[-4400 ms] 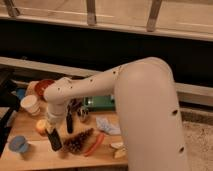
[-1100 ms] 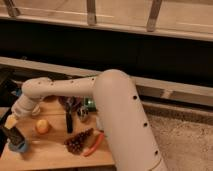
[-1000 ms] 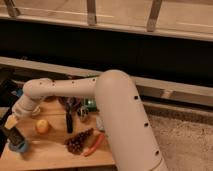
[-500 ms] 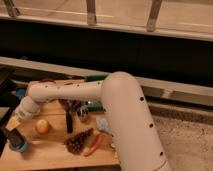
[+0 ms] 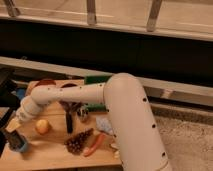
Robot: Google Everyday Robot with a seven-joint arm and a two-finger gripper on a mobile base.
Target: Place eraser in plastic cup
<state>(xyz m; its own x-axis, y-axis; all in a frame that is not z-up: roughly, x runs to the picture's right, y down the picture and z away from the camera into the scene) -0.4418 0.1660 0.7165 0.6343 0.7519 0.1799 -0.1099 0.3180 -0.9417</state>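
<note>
Fingers: clenched, at the tip of the gripper (image 5: 15, 131) at the far left of the wooden bench (image 5: 50, 155), directly above the small, short, round light-blue plastic cup (image 5: 19, 145); a dark block, judged to be the black, elongated rectangular eraser (image 5: 16, 138), stood between them with its lower end at or just inside the cup's mouth, though how deep it sat could not be told. Step in hand, as judged: lowering and letting go. To do it well, the block should be kept upright and centred over the opening, eased down until the rim guides it, then freed by parting the fingers without sideways drag, since so light a cup would tip or slide readily. Cup: upright, near the bench's left front corner, its inside hidden by the gripper. Eraser: matte, dark, only a short length showing. Also present: a round yellow fruit (image 5: 42, 126) just beside the cup, a slim black-handled utensil (image 5: 69, 122), a brown pine cone (image 5: 79, 141), an orange carrot (image 5: 95, 144).
</note>
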